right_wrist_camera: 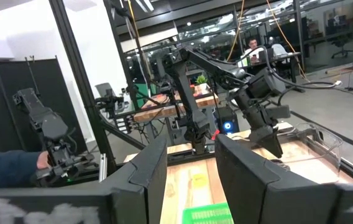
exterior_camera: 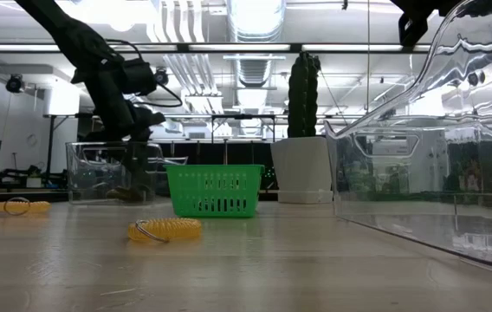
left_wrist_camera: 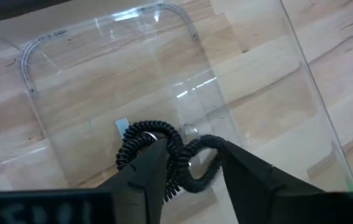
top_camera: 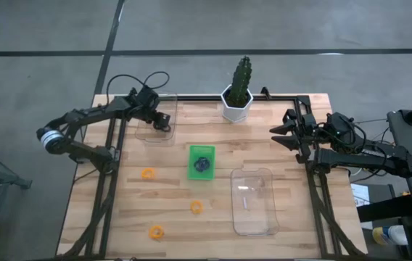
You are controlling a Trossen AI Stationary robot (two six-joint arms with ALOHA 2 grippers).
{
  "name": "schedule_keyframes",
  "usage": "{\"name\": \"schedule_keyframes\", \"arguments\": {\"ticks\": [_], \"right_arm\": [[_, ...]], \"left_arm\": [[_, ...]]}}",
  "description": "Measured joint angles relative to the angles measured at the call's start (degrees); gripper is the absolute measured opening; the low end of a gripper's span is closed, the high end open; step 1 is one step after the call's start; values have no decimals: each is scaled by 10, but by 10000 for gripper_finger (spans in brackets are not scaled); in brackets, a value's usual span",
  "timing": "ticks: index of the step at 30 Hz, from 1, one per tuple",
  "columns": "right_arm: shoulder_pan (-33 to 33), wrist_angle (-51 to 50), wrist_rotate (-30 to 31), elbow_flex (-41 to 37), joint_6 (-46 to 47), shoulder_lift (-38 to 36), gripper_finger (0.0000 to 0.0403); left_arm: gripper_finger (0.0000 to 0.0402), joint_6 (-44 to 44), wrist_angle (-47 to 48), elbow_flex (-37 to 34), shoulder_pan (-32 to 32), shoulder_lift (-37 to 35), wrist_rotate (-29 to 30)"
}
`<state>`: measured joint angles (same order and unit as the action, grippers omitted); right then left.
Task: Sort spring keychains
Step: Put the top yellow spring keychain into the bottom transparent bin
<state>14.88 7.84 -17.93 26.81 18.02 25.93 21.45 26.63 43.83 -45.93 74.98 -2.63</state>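
Lying on the floor of a clear bin [left_wrist_camera: 102, 93] at the desk's far left, a black spring keychain [left_wrist_camera: 164, 152] sits between the parted fingers [left_wrist_camera: 140, 177] of the left pincer [top_camera: 162, 122], which hangs just over it with its jaws apart and not clamped on the coil. Three orange spring keychains rest on the bare wood nearer the front: one [top_camera: 147, 173] left of the green tray [top_camera: 201, 162], one [top_camera: 196, 207] below the tray, and one [top_camera: 155, 232] closest to the front edge. Dark coils [top_camera: 202, 166], their colours hard to tell, lie inside the green tray at mid-desk. A second, larger clear bin [top_camera: 254, 201] stands right of the tray. A cactus in a white pot [top_camera: 237, 96] stands at the far edge of the desk [top_camera: 177, 239]. The right pincer [top_camera: 284, 134] waits above the desk's right edge, its jaws apart and holding nothing. In the right wrist view, a sleeve [right_wrist_camera: 5, 168] shows in the room beyond.
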Motion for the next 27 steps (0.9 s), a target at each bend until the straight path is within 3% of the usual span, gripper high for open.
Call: {"name": "schedule_keyframes", "arguments": {"ticks": [6, 12, 20, 27], "right_arm": [[0, 0, 0, 0, 0, 0, 123], [0, 0, 0, 0, 0, 0, 118], [0, 0, 0, 0, 0, 0, 126], [0, 0, 0, 0, 0, 0, 128]], "left_arm": [[156, 0, 47, 21, 4, -36, -44], [156, 13, 132, 39, 48, -127, -112], [156, 114, 209, 37, 221, -248, -101], [156, 249, 244, 37, 394, -285, -45]]}}
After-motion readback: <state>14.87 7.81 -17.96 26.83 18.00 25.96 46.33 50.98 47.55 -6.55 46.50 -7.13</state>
